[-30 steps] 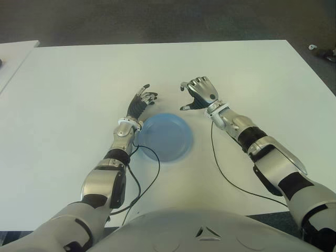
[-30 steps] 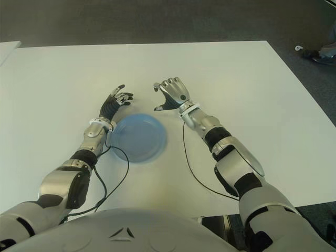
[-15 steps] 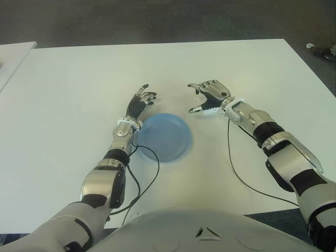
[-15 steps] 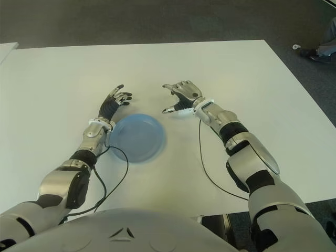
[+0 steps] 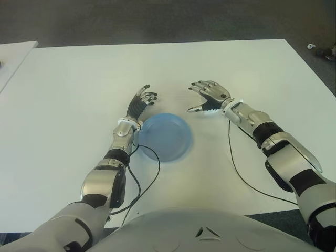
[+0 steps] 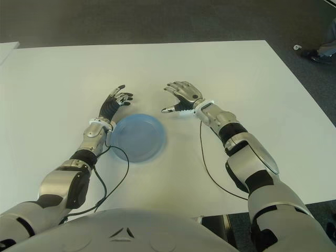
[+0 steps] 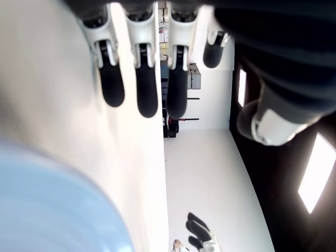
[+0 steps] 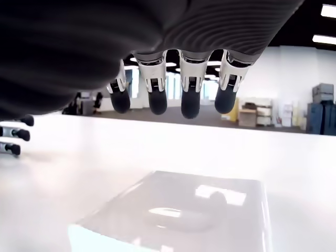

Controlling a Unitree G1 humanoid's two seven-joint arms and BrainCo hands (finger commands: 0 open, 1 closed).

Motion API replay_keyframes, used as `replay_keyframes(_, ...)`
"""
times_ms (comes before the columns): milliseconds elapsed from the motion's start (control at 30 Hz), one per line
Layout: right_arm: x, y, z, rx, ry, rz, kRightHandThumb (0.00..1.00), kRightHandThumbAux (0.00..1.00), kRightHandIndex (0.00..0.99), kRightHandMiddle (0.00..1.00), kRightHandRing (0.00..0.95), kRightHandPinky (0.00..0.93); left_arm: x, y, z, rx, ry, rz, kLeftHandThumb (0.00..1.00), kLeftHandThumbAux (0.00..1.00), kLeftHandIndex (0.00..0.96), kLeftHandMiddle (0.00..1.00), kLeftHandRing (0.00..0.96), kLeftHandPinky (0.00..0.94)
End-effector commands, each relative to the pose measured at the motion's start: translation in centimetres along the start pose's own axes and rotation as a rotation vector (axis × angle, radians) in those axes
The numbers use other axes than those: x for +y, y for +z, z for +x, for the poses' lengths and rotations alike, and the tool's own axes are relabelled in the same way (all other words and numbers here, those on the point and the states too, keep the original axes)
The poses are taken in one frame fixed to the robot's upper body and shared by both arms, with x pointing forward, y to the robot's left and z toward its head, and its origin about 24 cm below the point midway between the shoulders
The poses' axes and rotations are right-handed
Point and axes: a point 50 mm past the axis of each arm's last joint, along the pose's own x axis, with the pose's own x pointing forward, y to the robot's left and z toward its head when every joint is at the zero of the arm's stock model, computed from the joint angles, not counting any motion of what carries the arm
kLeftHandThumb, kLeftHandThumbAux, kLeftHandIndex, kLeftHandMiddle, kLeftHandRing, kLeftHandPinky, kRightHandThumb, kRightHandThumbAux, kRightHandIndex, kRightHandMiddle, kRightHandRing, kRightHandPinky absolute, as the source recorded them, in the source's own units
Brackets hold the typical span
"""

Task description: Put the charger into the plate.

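Right wrist view, charger [image 8: 178,212] under open right robot hand [image 5: 207,97]

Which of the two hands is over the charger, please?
The right hand: the white charger lies under its open fingers. The left hand shows beside the blue plate.

This looks like a large open office or lab hall. A wide white table [image 5: 79,79] stands on dark grey carpet [image 5: 157,21]. The right wrist view shows ceiling strip lights [image 8: 326,10], white walls and stacked boxes [image 8: 252,113] far behind.
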Motion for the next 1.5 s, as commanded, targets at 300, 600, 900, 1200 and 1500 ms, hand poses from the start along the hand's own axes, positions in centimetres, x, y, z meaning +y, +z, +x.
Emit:
replay_keyframes(300,1.6,-0.3,-0.7,0.035,0.059,0.014,0.263,0.094,0.000,0.000,0.000,0.000,0.0,-2.8,-1.5,0.125,-0.002,-0.033,0.000,0.524,0.120,0.329,0.326,0.311)
replay_keyframes(600,1.9,-0.3,-0.9,0.028,0.083,-0.009,0.284,0.092,0.000,0.000,0.000,0.000,0.1,-2.8,-1.6,0.126,-0.004,-0.023,0.000,0.517,0.123,0.327,0.321,0.301)
replay_keyframes(900,2.7,-0.6,-1.3,0.021,0.119,-0.041,0.307,0.095,0.000,0.000,0.000,0.000,0.1,-2.9,-1.7,0.129,0.001,-0.021,0.000,0.523,0.113,0.323,0.319,0.308)
replay_keyframes(1200,3.2,-1.0,-1.7,0.024,0.128,-0.074,0.303,0.100,0.000,0.000,0.000,0.000,0.3,-2.9,-1.8,0.126,0.000,-0.016,0.000,0.530,0.117,0.325,0.323,0.312)
replay_keyframes(1500,3.9,-1.6,-2.4,0.055,0.140,-0.080,0.305,0.105,0.000,0.000,0.000,0.000,0.4,-2.9,-1.9,0.124,-0.004,-0.017,0.000,0.528,0.121,0.328,0.320,0.297)
